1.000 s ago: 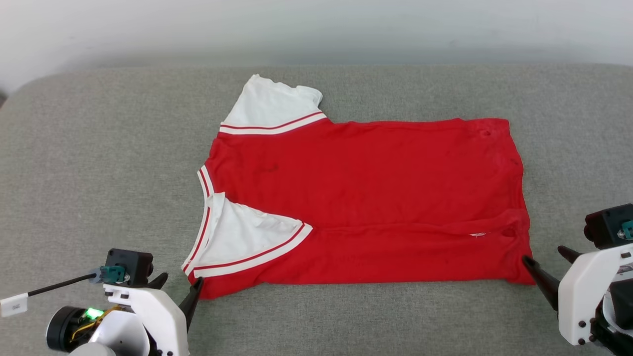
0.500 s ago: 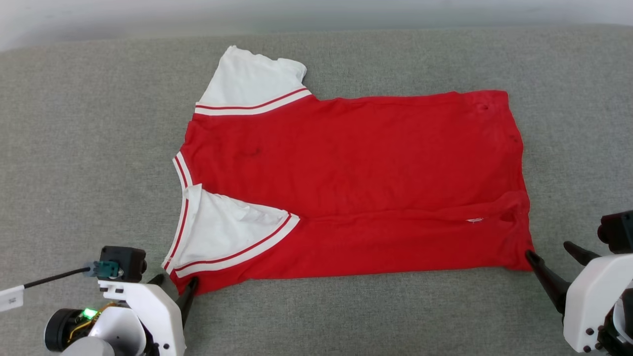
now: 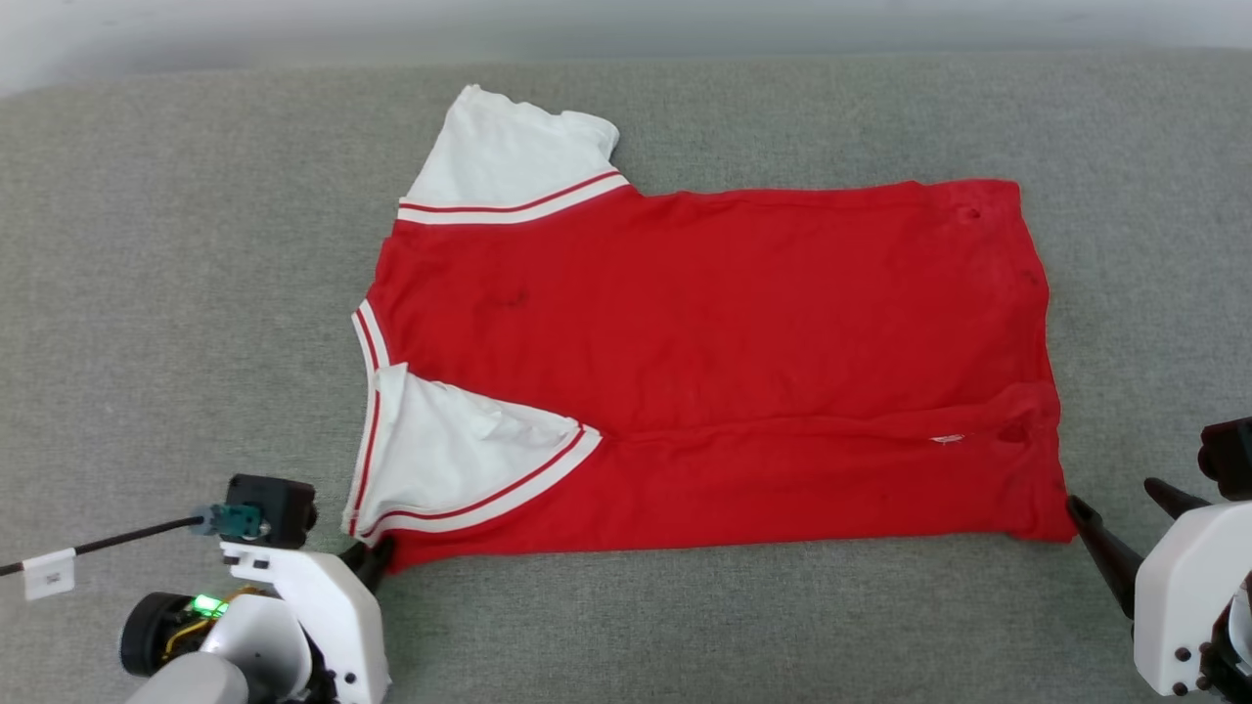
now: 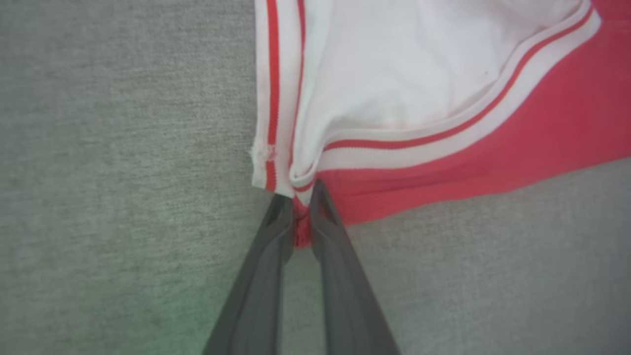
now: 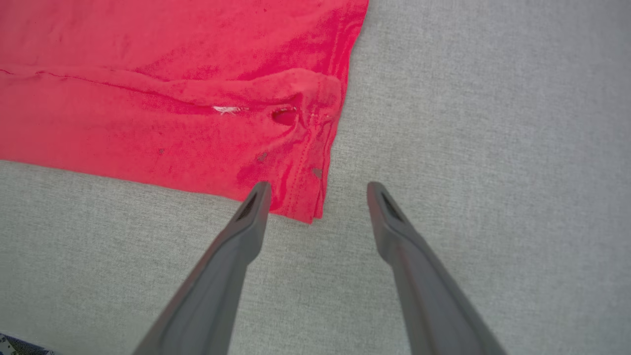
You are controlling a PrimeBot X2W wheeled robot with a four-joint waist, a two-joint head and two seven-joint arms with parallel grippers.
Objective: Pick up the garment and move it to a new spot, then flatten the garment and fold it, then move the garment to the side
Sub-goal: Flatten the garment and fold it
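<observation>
Red jersey-style T-shirt with short white sleeves and red-white striped trim is lying flat across the middle of the head view, on the wide grey woven cushion surface.

So what's new: a second ago the left gripper had its fingers spread at the shirt's lower-left corner. Now they're pressed together, and the left wrist view shows a bit of red fabric pinched between them, right under the striped trim. The right gripper hasn't changed. Its fingers are spread wide at the lower-right of the frame, and in the right wrist view the hem corner sits between the two tips with nothing pinched yet.

My read: one near corner is secured, and the other side has to close before both can lift that edge for the next fold. Pulling with just the left would probably skew the whole thing.

Orientation-wise, the long axis runs left to right across the frame. The bottom hem faces the right edge and the striped collar faces the left edge. The far white sleeve pokes out toward the upper left. The near white sleeve is turned in onto the body, so that long side looks folded already.
</observation>
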